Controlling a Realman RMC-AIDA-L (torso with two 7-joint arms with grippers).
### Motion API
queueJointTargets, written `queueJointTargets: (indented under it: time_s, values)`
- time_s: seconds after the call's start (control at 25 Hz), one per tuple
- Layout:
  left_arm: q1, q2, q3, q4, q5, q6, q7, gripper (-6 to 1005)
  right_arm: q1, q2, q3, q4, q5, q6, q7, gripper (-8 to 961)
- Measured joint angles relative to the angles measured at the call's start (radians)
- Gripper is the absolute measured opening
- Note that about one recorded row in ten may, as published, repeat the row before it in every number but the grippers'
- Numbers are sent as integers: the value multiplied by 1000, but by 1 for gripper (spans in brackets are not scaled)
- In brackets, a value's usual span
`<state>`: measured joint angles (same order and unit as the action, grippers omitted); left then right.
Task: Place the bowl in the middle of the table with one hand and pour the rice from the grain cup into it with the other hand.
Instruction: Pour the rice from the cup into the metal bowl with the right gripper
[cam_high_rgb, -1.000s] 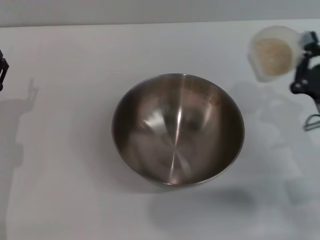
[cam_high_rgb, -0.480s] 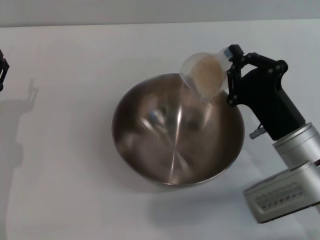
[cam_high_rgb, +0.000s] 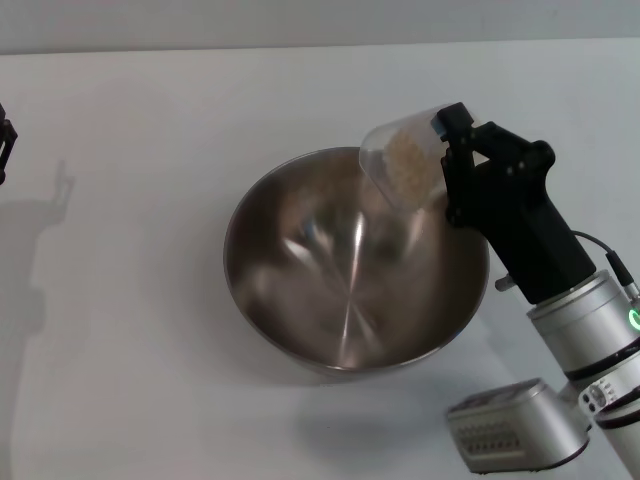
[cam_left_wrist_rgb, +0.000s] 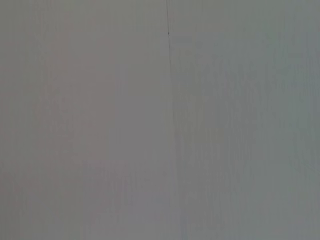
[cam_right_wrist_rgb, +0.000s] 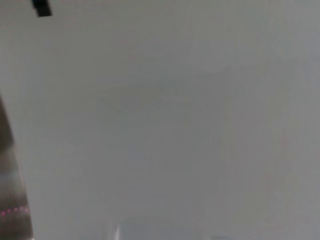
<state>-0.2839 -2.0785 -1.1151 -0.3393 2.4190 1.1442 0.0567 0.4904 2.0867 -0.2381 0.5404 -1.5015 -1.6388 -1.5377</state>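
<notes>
From the head camera I see a plain white desk (cam_high_rgb: 130, 300) running back to a grey wall strip, with soft shadows along its left side. The bowl (cam_high_rgb: 355, 260) sits about mid-desk, its shiny inside showing no heap of grain that I can make out. My right pincer (cam_high_rgb: 443, 160) pinches the grain cup (cam_high_rgb: 400, 160) above the bowl's far right rim, the cup tipped with its mouth toward the bowl and the rice (cam_high_rgb: 405, 155) bunched inside it. My left pincer (cam_high_rgb: 5, 140) shows only as a dark sliver at the left edge, well apart from the bowl; I cannot tell how its fingers stand. Half a second ago the cup faced me more openly; now it is rolled further over and the arm has come further in. My left wrist camera gives only blank pale surface with a thin line. My right wrist camera shows blurred white desk and a dark band at one edge.
</notes>
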Motion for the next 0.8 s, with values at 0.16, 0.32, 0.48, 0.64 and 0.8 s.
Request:
queueJointTargets:
  time_s: [0.16, 0.32, 0.48, 0.64, 0.8]
  values:
    - [0, 0, 0, 0, 0, 0, 0, 826, -15, 3, 5, 5, -30, -1, -160, 11]
    - [0, 0, 0, 0, 0, 0, 0, 826, -19, 4, 15, 17, -39, 3, -300, 12]
    - [0, 0, 0, 0, 0, 0, 0, 826, -19, 4, 18, 36, -39, 16, -451, 13]
    - [0, 0, 0, 0, 0, 0, 0, 826, -19, 4, 18, 68, -40, 17, -599, 14]
    - [-1, 0, 0, 0, 0, 0, 0, 826, -22, 4, 17, 72, -47, 32, -703, 15]
